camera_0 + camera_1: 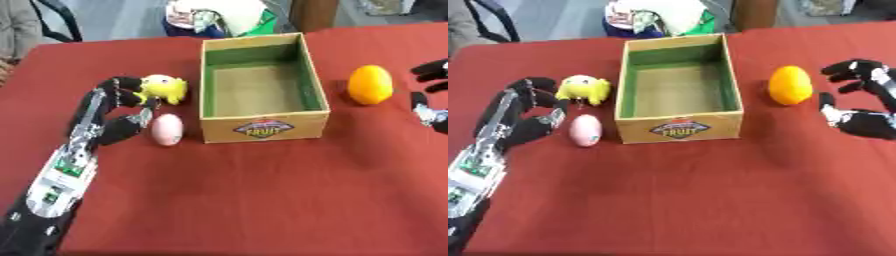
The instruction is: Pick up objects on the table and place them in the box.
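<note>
The left hand (118, 107) is open near the yellow toy (164, 88). The right hand (864, 100) waits open.

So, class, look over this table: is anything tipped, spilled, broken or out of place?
Nothing stands out. The box sits upright and looks empty, with the pink egg and yellow toy to its left and the orange to its right, all resting intact on the red table.
</note>
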You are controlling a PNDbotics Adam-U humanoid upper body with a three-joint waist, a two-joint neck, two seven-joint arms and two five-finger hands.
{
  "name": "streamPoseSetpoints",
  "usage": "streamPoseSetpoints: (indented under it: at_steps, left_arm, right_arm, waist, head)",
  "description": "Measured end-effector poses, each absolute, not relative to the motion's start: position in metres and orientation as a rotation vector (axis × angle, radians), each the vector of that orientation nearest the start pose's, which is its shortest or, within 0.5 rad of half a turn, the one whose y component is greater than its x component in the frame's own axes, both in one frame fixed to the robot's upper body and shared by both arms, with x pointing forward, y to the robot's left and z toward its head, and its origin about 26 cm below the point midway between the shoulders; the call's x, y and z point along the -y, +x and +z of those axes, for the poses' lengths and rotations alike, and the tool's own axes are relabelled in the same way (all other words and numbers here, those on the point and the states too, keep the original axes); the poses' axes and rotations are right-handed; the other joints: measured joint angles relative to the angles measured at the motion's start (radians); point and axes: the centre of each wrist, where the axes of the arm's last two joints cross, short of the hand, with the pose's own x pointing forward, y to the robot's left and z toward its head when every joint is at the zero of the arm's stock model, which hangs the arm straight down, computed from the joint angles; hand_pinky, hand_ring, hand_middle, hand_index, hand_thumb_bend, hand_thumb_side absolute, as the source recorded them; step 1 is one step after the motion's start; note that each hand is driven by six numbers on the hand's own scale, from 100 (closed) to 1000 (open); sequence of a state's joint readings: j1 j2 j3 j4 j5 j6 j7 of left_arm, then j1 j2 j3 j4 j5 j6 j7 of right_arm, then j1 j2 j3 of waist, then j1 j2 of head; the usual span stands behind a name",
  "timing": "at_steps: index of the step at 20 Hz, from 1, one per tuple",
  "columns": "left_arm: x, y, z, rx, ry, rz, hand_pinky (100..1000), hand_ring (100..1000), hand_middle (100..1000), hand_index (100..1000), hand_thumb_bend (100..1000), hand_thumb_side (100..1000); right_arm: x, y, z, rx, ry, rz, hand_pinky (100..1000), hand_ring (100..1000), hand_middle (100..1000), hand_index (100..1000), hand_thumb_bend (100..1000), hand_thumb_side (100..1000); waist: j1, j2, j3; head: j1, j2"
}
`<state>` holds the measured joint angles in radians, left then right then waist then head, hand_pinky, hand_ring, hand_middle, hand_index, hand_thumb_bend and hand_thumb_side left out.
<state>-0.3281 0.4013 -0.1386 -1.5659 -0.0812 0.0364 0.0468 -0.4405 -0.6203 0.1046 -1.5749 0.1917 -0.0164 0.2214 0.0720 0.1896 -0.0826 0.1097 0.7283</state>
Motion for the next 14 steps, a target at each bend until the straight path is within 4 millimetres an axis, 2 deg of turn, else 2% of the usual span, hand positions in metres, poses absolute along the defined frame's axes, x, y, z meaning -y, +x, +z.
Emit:
streamPoseSetpoints:
  at_steps: [6, 14]
  left_arm:
    - [-0.2798, 0.3485, 0.0982, 1.736, 0.284, -0.658, 715, 681, 662, 759, 376, 100]
    - [-0.2713, 0.3526, 0.0935, 1.651, 0.264, -0.817, 740, 708, 685, 771, 417, 107]
  right_arm:
    - [0.3233, 0.3645, 0.1768, 1.799, -0.473, 0.954, 755, 817, 780, 804, 100, 107]
    - [0.3233, 0.3652, 0.1774, 1.8, -0.472, 0.956, 755, 816, 778, 804, 100, 105]
  waist:
    - [0.002, -0.003, -0.003]
    - [0.003, -0.004, -0.007]
  head:
    - [0.002, 0.0]
    - [0.003, 0.0]
